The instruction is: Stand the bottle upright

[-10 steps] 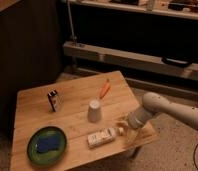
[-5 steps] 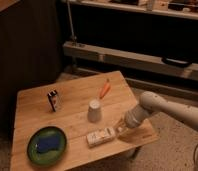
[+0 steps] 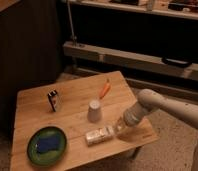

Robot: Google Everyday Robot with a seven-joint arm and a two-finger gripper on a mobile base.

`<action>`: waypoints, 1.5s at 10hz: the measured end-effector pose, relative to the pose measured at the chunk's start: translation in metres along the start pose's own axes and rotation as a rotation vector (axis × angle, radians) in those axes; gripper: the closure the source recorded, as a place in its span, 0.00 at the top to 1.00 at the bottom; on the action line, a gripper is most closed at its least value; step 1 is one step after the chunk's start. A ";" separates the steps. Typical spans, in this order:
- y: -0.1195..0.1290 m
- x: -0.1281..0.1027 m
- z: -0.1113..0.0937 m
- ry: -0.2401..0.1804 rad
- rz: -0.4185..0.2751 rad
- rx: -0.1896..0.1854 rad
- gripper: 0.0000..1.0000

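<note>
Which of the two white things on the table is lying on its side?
The bottle, flat near the front edge, where the hand is at its cap end. The paper cup stands upside down behind it.

Wooden table (image 3: 37,120), light plank top, set at an angle across the lower left and centre of the frame; speckled pale floor (image 3: 169,152) along the lower right and bottom edge. Dark panel wall (image 3: 22,45) fills the upper left, with a strip of lighter wood in the top-left corner. Long pale shelf rail (image 3: 137,59) runs across the upper right on a dark unit, lighting dim and warm.
</note>
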 end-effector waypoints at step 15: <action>-0.022 -0.087 -0.117 0.363 -0.314 -0.131 0.00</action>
